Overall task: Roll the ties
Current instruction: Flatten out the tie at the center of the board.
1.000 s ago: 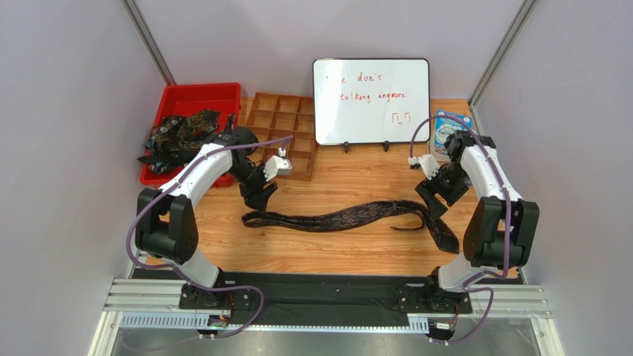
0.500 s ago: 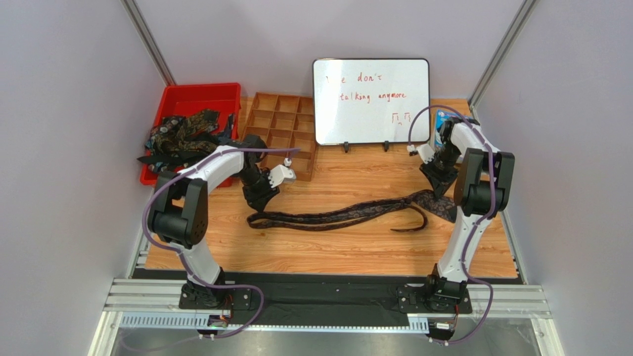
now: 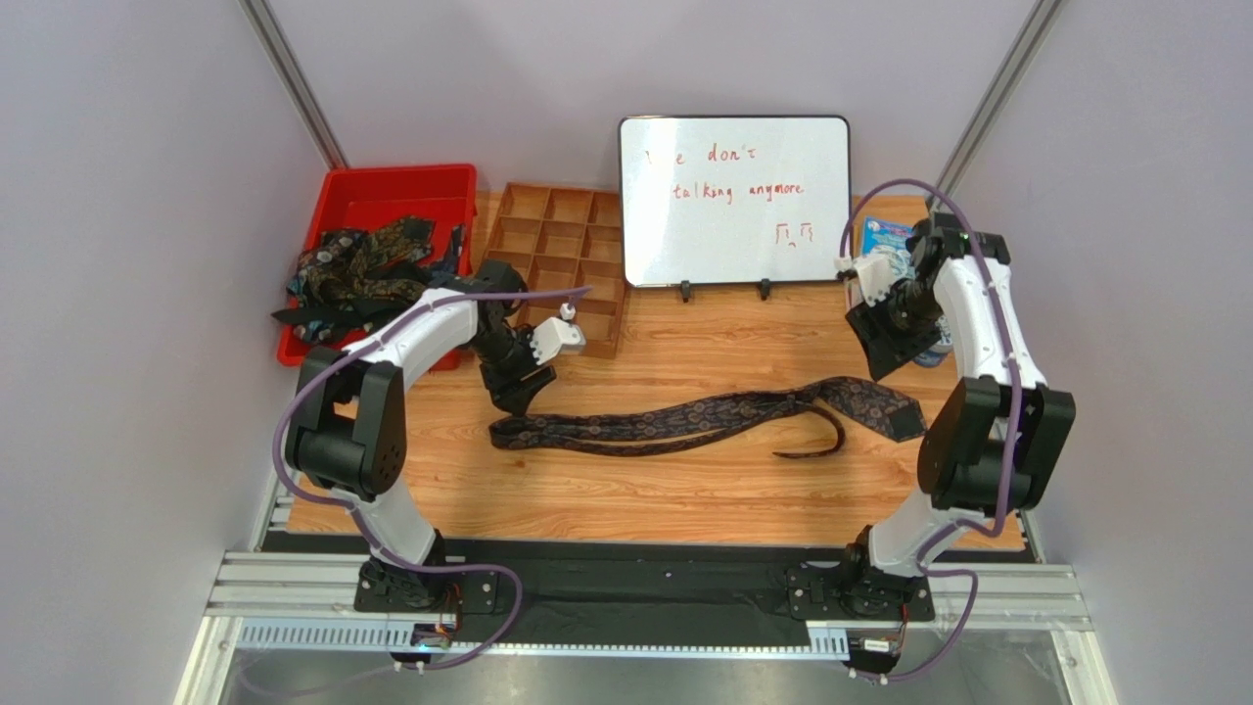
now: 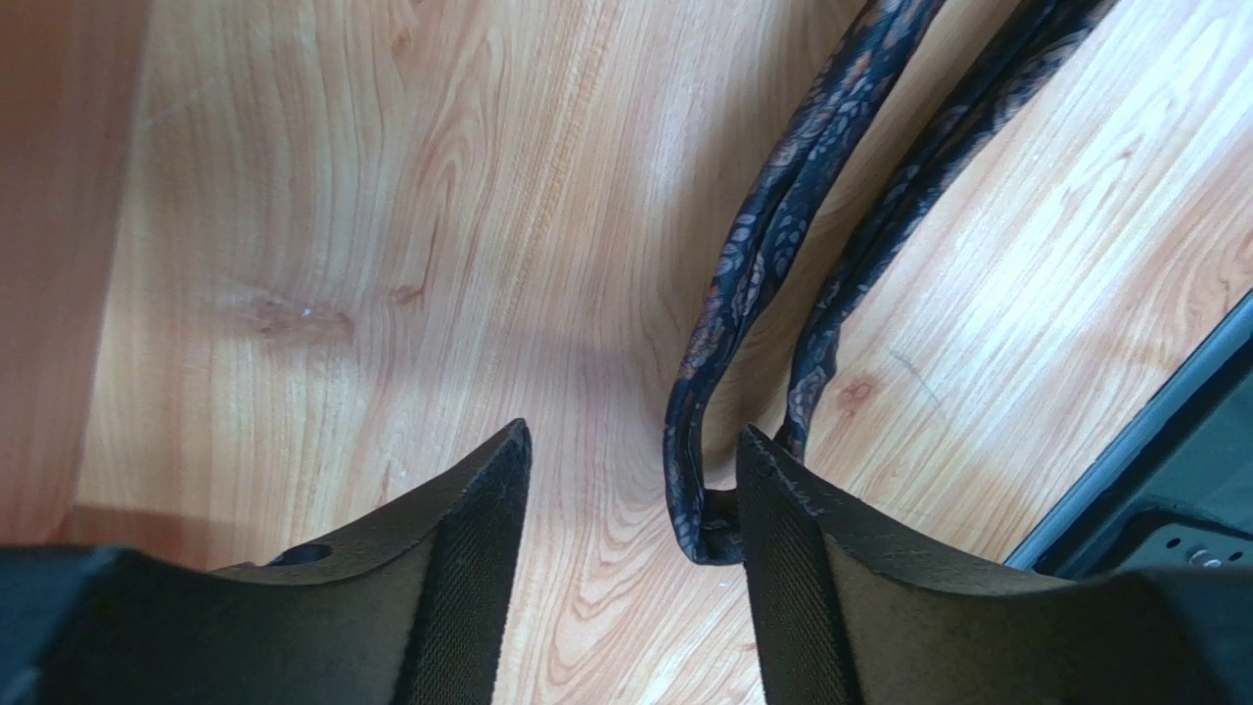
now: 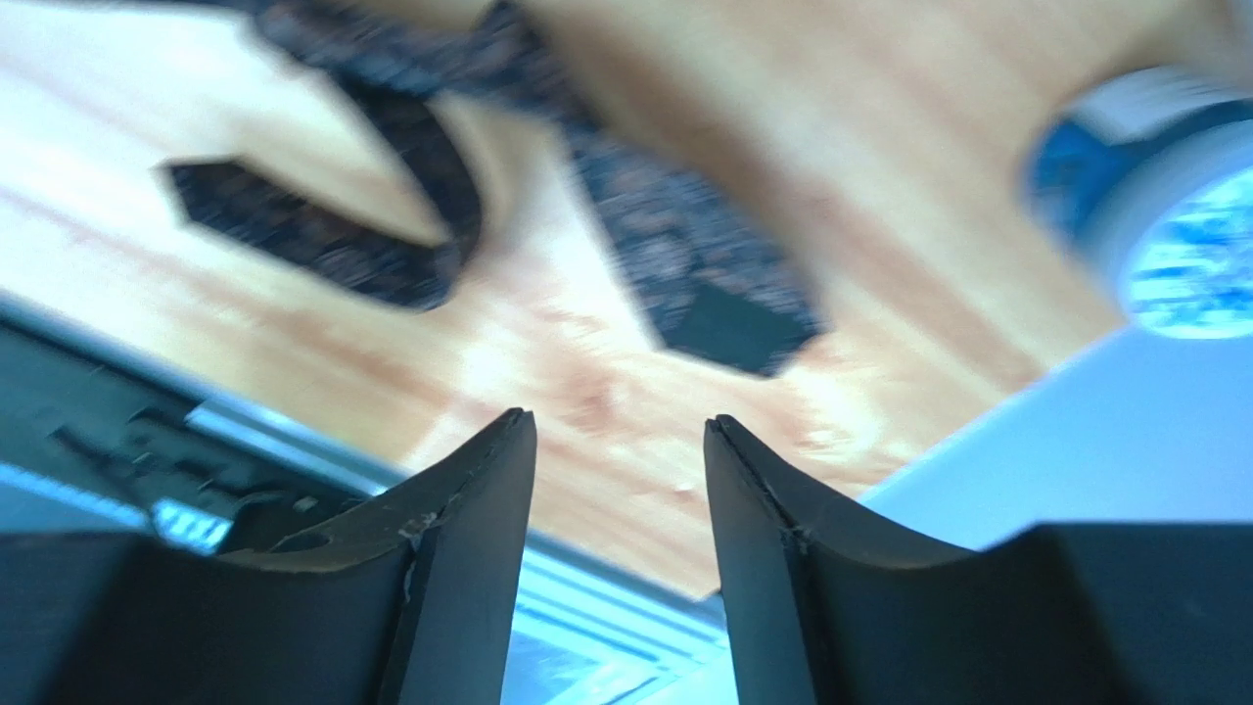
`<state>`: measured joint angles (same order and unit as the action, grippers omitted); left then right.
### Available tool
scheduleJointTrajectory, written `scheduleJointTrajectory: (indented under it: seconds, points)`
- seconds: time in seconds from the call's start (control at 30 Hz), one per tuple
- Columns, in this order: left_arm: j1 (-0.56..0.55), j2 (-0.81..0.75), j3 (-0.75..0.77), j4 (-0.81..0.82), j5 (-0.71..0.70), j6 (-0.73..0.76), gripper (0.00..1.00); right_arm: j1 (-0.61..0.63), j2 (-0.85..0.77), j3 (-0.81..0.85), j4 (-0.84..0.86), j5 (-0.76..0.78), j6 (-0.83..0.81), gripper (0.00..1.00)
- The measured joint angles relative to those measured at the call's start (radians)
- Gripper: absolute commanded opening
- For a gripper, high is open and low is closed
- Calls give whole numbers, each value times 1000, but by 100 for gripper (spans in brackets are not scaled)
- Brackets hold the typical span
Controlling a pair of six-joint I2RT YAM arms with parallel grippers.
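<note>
One dark paisley tie (image 3: 691, 419) lies doubled along the middle of the wooden table, its wide end (image 3: 887, 410) at the right. My left gripper (image 3: 518, 385) hovers open just above the tie's folded left end. In the left wrist view the fold (image 4: 703, 492) sits against the inside of the right fingertip (image 4: 780, 500), and the left gripper (image 4: 625, 456) holds nothing. My right gripper (image 3: 893, 345) is open and empty, raised behind the wide end. The right wrist view shows the wide tip (image 5: 706, 301) and the narrow tip (image 5: 294, 221) lying beyond the right gripper (image 5: 618, 441). More ties (image 3: 358, 268) are piled in the red bin.
A red bin (image 3: 386, 188) stands at the back left, and a tie end hangs over its left rim. A wooden compartment tray (image 3: 556, 243) stands beside it. A whiteboard (image 3: 733, 199) stands at the back centre. A blue round packet (image 3: 891, 243) lies at the back right, close to my right gripper.
My right gripper has let go of the tie's wide end and has risen back toward the far right. The wide end now lies flat. My left gripper has moved lower.
</note>
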<state>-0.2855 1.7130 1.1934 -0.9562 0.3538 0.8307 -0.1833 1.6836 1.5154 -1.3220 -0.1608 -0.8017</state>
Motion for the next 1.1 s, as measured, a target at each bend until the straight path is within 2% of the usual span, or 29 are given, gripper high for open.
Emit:
scheduleJointTrajectory:
  seconds: [0.1,0.2,0.3,0.33,0.43,0.47,0.53,0.67,0.83,0.87,0.97,1.03,1.1]
  points:
    - [0,-19,-2,-3,6,0,63,34,-45,-107,-19,-29,21,52]
    - [0,-39,-17,-7,9,1,63,90,-20,-219,-19,-40,53,60]
    - [0,-55,-24,-16,11,1,64,141,-10,-295,-7,-40,84,61]
    - [0,-59,-24,-18,11,1,64,159,-9,-316,4,-38,98,58]
    - [0,-64,-27,-19,15,0,63,196,5,-351,42,-16,126,28]
    - [0,-64,-29,-19,15,0,62,205,17,-353,55,-3,135,13]
    - [0,-64,-35,-19,16,1,61,217,48,-347,71,25,148,1]
    - [0,-64,-50,-20,20,5,55,224,105,-256,60,92,103,0]
    - [0,-64,-54,-27,34,17,54,224,216,6,31,176,21,0]
    - [-1,-64,-54,-32,38,22,54,224,242,53,31,189,6,16]
    - [-10,-64,-54,-49,39,35,56,217,296,144,24,184,-21,55]
    - [-16,-69,-54,-57,40,37,57,212,290,137,29,158,-15,67]
    - [-21,-79,-54,-59,46,37,58,206,246,69,29,121,-4,70]
